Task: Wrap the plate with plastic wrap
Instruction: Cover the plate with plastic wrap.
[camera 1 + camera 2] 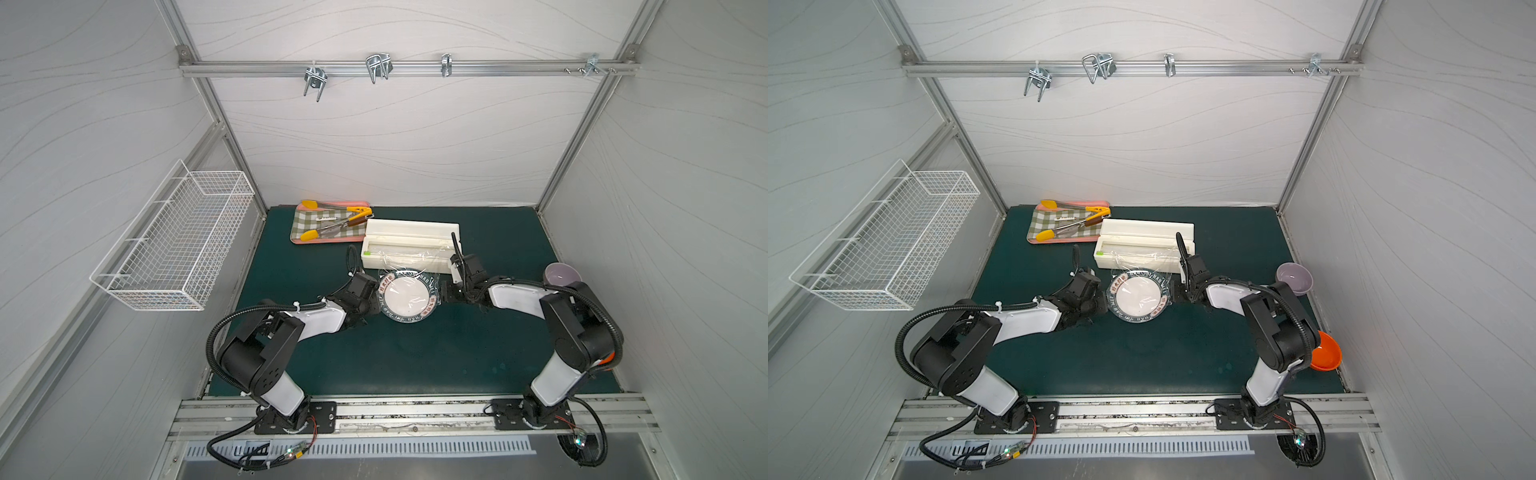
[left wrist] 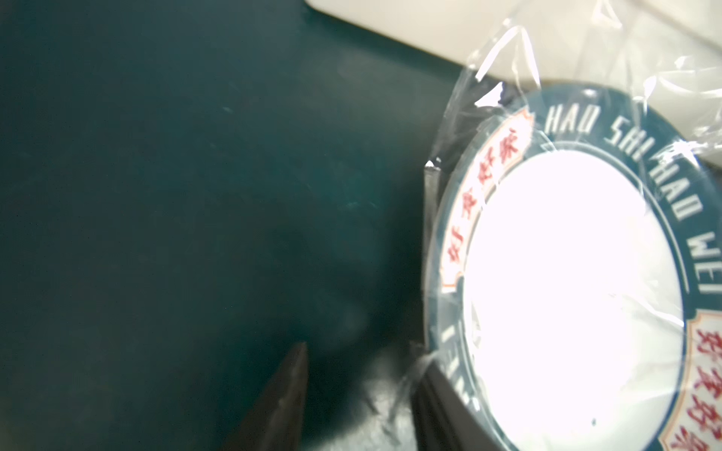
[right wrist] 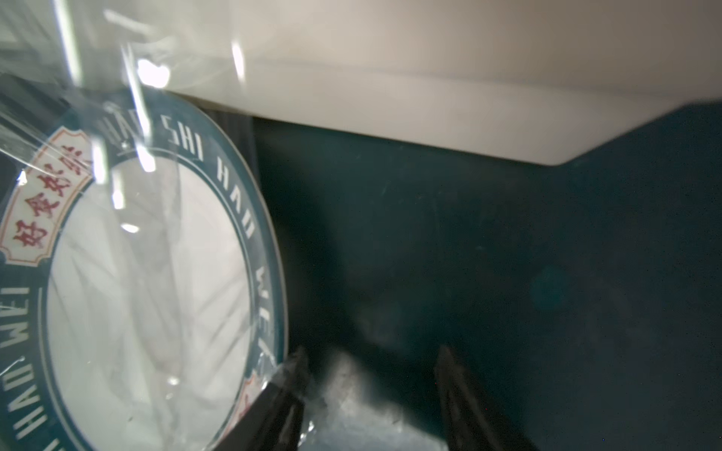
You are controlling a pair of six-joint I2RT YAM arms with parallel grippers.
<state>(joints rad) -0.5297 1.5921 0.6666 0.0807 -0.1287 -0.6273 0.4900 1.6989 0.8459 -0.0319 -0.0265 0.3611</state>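
Observation:
The plate point(image 1: 406, 300) point(image 1: 1139, 300), white in the middle with a dark green lettered rim, lies flat on the green mat. Crinkly plastic wrap point(image 1: 409, 266) point(image 1: 1142, 264) runs from the white dispenser box down over it. My left gripper point(image 1: 374, 298) point(image 2: 361, 351) sits low at the plate's left edge. Its jaws are open, with one finger against the rim where a strand of film clings. My right gripper point(image 1: 442, 291) point(image 3: 371, 351) is at the plate's right edge, also open, one finger touching the rim and crumpled film. The wrist views show the plate point(image 2: 566, 293) point(image 3: 148, 293) under glossy film point(image 2: 586, 78) point(image 3: 97, 97).
The long white dispenser box point(image 1: 409, 243) stands just behind the plate. A pink tray point(image 1: 299, 239) with tongs is at the back left. A purple bowl point(image 1: 561, 274) and an orange bowl point(image 1: 1327, 351) sit by the right arm. A wire basket point(image 1: 174, 245) hangs on the left wall.

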